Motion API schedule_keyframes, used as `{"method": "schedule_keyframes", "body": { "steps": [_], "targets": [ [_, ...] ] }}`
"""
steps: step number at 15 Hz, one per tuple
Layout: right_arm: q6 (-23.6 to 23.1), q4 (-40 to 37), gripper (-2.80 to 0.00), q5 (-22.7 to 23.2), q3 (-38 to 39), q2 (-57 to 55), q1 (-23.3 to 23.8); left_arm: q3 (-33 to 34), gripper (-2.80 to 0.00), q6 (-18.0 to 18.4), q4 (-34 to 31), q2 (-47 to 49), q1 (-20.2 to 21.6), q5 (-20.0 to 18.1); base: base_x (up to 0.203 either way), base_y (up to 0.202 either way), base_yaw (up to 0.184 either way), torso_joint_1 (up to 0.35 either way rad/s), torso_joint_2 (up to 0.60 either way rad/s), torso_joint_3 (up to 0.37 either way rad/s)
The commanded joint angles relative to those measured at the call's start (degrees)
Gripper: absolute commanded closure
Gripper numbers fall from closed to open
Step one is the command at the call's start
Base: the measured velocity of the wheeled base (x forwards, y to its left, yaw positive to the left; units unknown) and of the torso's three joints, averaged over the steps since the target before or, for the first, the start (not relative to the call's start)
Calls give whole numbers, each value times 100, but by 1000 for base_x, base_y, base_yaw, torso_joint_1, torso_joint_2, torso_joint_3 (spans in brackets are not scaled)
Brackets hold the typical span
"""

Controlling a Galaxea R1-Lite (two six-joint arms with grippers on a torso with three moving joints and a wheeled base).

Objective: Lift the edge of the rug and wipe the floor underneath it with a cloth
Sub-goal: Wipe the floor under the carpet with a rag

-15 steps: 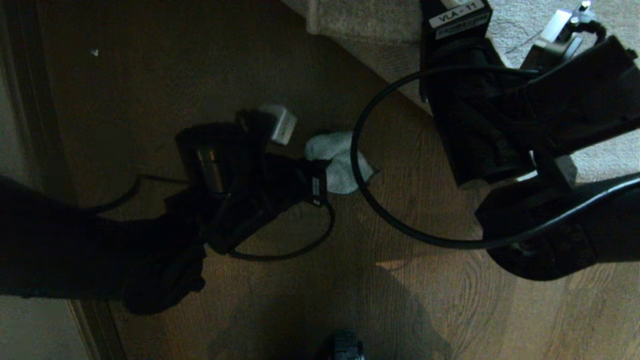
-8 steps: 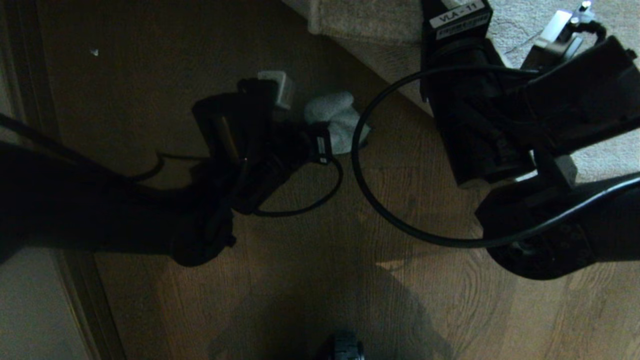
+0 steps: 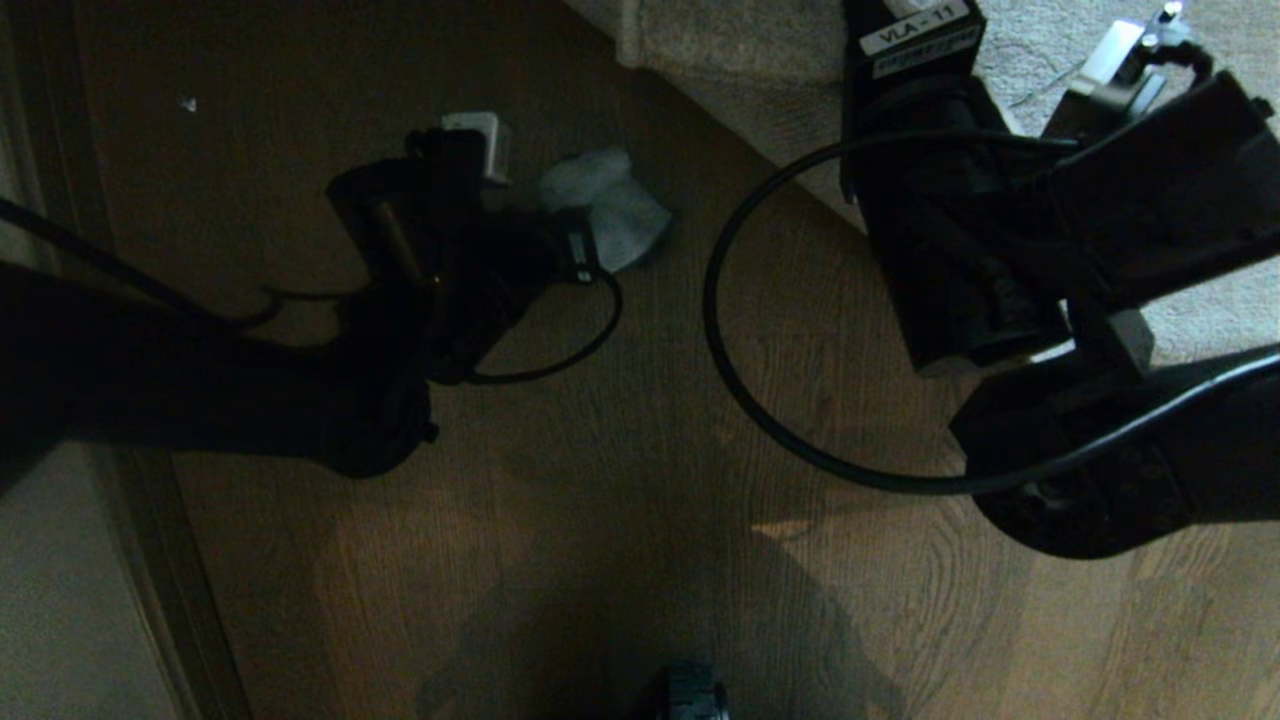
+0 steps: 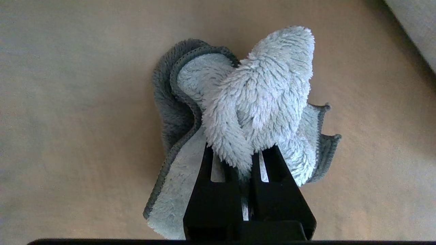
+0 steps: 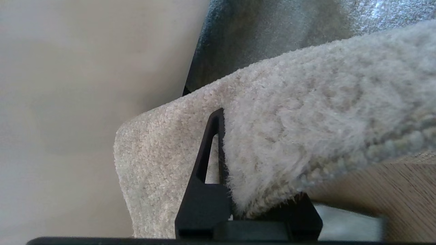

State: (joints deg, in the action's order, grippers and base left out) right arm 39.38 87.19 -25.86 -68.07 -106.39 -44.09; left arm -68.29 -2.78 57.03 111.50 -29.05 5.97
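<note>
My left gripper point(image 4: 242, 160) clamps the cloth point(image 4: 259, 98) on the floor point(image 4: 68, 102) — right gripper point(image 5: 238, 190) pinches the rug edge point(image 5: 289, 136), raised.

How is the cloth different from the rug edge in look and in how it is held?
The cloth is small, bunched and shaggy; the rug edge is broad with short, dense pile. The left gripper pinches the cloth over bare floor; the right gripper holds the rug edge lifted. Both are pale, soft and clamped.

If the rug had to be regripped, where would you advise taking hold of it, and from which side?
Take the rug edge near its corner, coming from the bare floor side: the border is thin and free there, as the right gripper pinches it now.
</note>
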Motion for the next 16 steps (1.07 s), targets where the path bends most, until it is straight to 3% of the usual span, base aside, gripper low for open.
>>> {"method": "schedule_keyframes", "body": {
  "steps": [1,5,11,16],
  "targets": [
    [79,276,0,-16,-22,4,-11,326,0,-29,243,-62,63,-2,0,0,0,0,0,0],
    [104,276,0,-16,-31,13,-3,510,0,-132,462,-153,105,-8,0,0,0,0,0,0],
    [104,276,0,-16,-4,-49,-12,629,0,-135,453,-635,701,-18,0,0,0,0,0,0],
    [104,276,0,-16,2,-42,-12,1910,0,-127,441,-1585,676,7,0,0,0,0,0,0]
  ]
}}
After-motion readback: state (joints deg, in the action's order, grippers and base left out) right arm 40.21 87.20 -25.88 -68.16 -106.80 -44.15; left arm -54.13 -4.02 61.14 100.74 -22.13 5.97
